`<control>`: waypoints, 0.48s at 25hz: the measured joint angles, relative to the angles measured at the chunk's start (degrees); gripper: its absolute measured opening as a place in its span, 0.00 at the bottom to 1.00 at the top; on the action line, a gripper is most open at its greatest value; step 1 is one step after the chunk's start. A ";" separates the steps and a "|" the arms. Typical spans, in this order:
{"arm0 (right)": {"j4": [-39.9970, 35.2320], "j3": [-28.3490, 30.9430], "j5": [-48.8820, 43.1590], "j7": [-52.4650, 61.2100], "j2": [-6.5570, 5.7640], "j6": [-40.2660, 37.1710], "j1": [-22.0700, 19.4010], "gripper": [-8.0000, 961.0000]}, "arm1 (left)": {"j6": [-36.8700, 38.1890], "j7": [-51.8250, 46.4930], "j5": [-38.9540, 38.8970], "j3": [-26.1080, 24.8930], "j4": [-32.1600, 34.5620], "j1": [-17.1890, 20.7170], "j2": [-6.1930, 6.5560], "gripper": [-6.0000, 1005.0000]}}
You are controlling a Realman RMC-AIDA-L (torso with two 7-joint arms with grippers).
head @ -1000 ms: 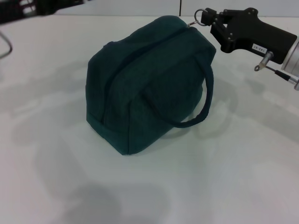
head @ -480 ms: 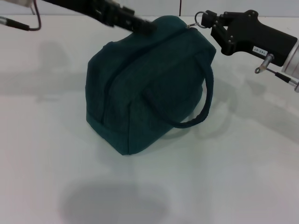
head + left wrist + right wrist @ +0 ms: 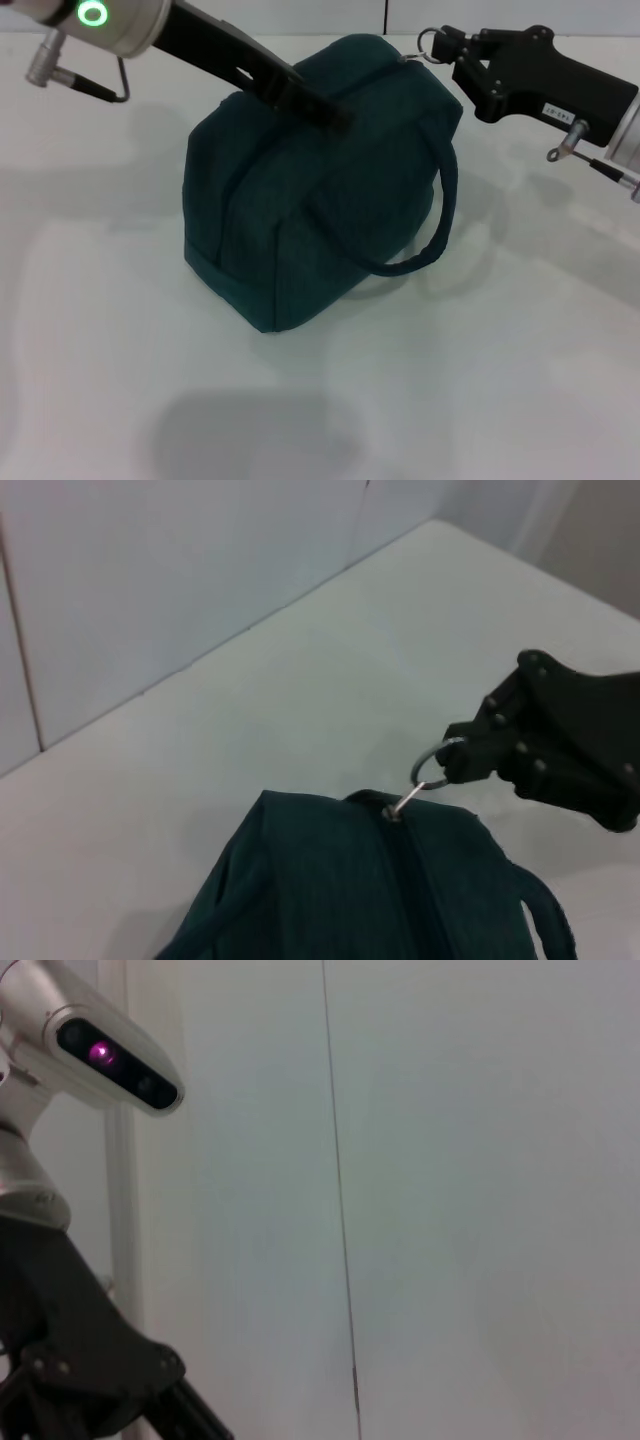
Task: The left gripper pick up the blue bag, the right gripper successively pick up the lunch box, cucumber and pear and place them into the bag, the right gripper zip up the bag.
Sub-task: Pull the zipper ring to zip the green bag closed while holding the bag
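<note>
The blue bag (image 3: 300,200) stands on the white table with its top zipper closed; its top end also shows in the left wrist view (image 3: 380,890). At the bag's far right end, my right gripper (image 3: 447,45) is shut on the metal ring zipper pull (image 3: 428,40); the same grip shows from the other side, gripper (image 3: 470,760) on ring (image 3: 430,770). My left gripper (image 3: 325,105) reaches in from the upper left and lies over the bag's top. The lunch box, cucumber and pear are out of view.
One loop handle (image 3: 440,220) hangs down the bag's right side. The white table (image 3: 480,380) stretches around the bag, with a pale wall behind it. In the right wrist view the left arm's wrist camera (image 3: 110,1055) shows against that wall.
My left arm has swung in from the upper left and now reaches over the bag's top. The right gripper and the bag have stayed put.
</note>
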 joint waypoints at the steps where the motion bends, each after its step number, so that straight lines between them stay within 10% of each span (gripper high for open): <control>1: 0.00 0.03 0.02 0.00 0.00 -0.03 0.00 0.12 | -0.01 0.05 0.00 0.11 0.15 0.08 -0.10 0.84; 12: 0.26 0.05 -0.14 0.06 0.11 -1.04 -0.14 0.12 | -2.35 2.28 0.57 4.45 1.43 2.06 -0.40 0.81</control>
